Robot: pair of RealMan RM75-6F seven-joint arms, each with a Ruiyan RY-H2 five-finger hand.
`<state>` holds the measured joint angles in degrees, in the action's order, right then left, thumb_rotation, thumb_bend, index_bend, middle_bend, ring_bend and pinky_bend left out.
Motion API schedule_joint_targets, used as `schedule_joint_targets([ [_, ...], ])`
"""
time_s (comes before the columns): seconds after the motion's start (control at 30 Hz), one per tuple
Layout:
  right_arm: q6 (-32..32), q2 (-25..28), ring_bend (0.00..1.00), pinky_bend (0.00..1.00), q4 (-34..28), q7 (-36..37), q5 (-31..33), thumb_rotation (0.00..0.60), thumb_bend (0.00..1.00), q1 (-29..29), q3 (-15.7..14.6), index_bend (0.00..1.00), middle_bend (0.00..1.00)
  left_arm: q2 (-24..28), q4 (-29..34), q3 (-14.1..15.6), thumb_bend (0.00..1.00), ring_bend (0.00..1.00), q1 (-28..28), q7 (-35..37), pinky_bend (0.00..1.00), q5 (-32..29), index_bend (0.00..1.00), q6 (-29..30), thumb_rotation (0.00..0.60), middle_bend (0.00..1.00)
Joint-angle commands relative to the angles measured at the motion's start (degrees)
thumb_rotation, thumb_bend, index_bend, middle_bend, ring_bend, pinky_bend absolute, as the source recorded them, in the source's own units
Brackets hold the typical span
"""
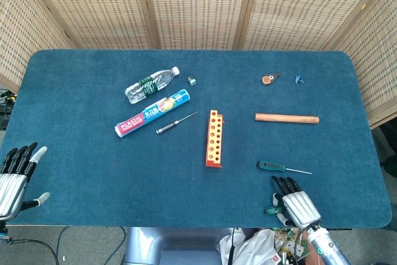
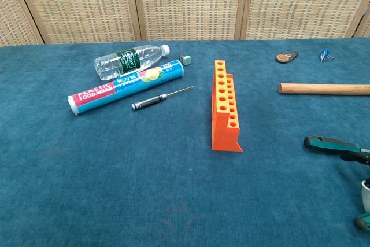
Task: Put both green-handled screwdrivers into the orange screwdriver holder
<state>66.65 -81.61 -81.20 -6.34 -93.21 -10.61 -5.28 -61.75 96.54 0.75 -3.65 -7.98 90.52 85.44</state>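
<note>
Wicker screens back a blue felt-covered table (image 1: 74, 172). At its near edge the right hand (image 1: 293, 202) has its thumb and index finger around one green-handled screwdriver (image 1: 270, 210), the other fingers extended; the left hand (image 1: 17, 173) waits spread at the near left corner. The second green-handled screwdriver (image 1: 271, 166) lies just beyond. Two in all: light, stiff, apt to roll, best pinched at the handle. Farther off stands one orange screwdriver holder (image 1: 214, 137), empty.
</note>
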Motion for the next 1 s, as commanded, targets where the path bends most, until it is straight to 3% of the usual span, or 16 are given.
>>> schedule_joint_targets([
  [0.03, 1.1, 0.3, 0.00, 0.00, -0.4, 1.6, -0.8, 0.600, 0.41, -0.1, -0.2, 0.55, 0.02, 0.0, 0.0, 0.0, 0.00, 0.00, 0.0, 0.1, 0.00, -0.1, 0.00, 0.0, 0.600, 0.00],
  [0.27, 5.8, 6.6, 0.00, 0.00, -9.0, 13.3, -4.5, 0.600, 0.42, -1.7, 0.5, 0.56, 0.06, 0.4, 0.1, -0.2, 0.00, 0.00, 0.0, 1.0, 0.00, -0.4, 0.00, 0.1, 0.600, 0.00],
  [0.5, 10.0, 16.1, 0.00, 0.00, -20.1, 25.3, -6.6, 0.600, 0.43, -5.3, 4.5, 0.56, 0.12, 1.1, 0.1, -0.3, 0.00, 0.00, -0.1, 2.4, 0.00, -0.7, 0.00, -0.2, 0.600, 0.00],
  [0.73, 5.6, 23.4, 0.00, 0.00, -29.3, 41.4, -3.2, 0.600, 0.44, -12.3, 10.1, 0.56, 0.13, 1.6, 0.4, -0.1, 0.00, 0.00, -0.1, 3.0, 0.00, -0.3, 0.00, 0.0, 0.600, 0.00],
  [0.9, 0.6, 22.0, 0.00, 0.00, -30.1, 51.6, 1.2, 0.600, 0.49, -17.7, 13.9, 0.57, 0.16, 1.7, 0.7, -0.1, 0.00, 0.00, 0.1, 3.0, 0.00, 0.1, 0.00, 0.7, 0.600, 0.00],
  [1.0, -3.6, 20.1, 0.00, 0.00, -30.1, 53.7, 6.0, 0.600, 0.49, -20.6, 15.7, 0.57, 0.16, 1.8, 0.8, -0.2, 0.00, 0.00, 0.0, 2.8, 0.00, -0.2, 0.00, 0.4, 0.600, 0.00],
])
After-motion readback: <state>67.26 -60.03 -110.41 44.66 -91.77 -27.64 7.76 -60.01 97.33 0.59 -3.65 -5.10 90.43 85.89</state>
